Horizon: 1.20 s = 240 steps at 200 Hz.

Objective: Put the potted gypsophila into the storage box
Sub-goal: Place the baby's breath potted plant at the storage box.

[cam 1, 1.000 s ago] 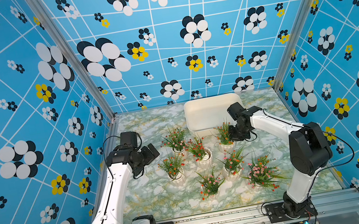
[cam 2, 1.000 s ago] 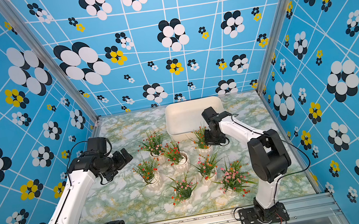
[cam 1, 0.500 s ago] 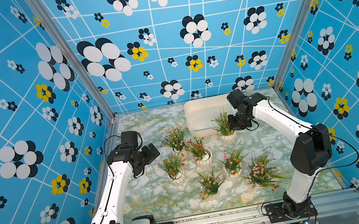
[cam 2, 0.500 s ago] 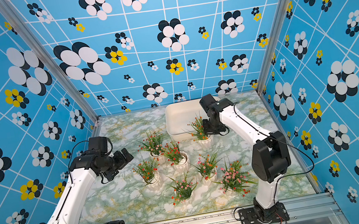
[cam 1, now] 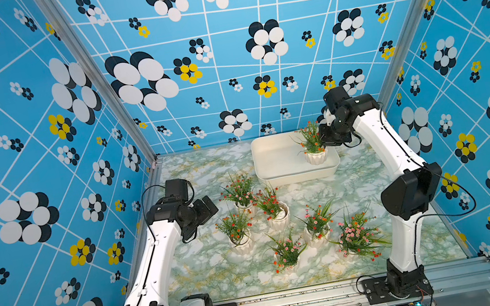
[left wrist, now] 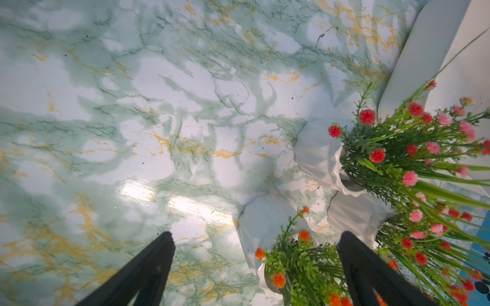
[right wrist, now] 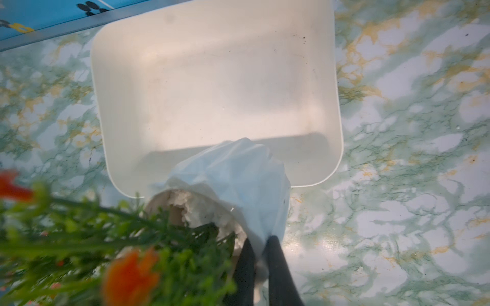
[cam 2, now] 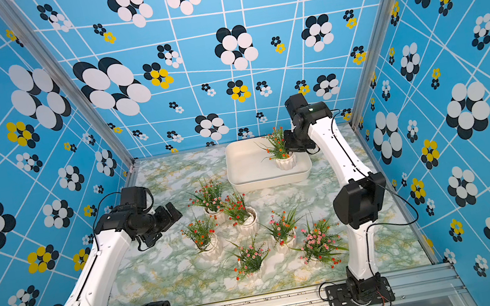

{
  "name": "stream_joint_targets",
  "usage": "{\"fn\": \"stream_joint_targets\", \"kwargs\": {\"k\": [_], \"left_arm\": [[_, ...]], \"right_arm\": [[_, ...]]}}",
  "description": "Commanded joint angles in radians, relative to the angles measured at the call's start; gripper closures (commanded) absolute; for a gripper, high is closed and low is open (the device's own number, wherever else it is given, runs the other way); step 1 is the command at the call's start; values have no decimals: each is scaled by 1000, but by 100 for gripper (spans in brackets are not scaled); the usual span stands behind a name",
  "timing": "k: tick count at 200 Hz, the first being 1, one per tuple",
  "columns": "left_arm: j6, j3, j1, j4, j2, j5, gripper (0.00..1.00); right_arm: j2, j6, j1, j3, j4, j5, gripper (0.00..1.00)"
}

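Note:
The storage box is a shallow cream tub at the back of the table, seen in both top views and in the right wrist view. My right gripper is shut on the rim of one potted gypsophila, a white ribbed pot with orange blossoms. That pot hangs over the box's right end. Several more potted gypsophila stand clustered on the table in front of the box. My left gripper is open, left of the cluster, holding nothing.
The nearest pots sit just beyond my left gripper's fingertips in the left wrist view. Patterned blue walls close in the marble-print table on three sides. A metal rail runs along the front.
My right gripper has lifted its pot off the table and carried it back over the storage box. The left arm has barely moved.

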Motion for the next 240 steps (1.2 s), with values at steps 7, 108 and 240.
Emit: {"fn": "stream_joint_targets", "kwargs": {"k": [7,108,240], "left_arm": [[24,40,-4,-37,-19,-11,1],[12,23,-4,-35,-29,-18,1],[21,-27,-4,-9,-21,-21,1]], "right_arm": [[31,18,-46,40,12,-25,100],[98,77,-127,-125,193,-70,100],[79,147,-127,-356,366,-72,100]]}}
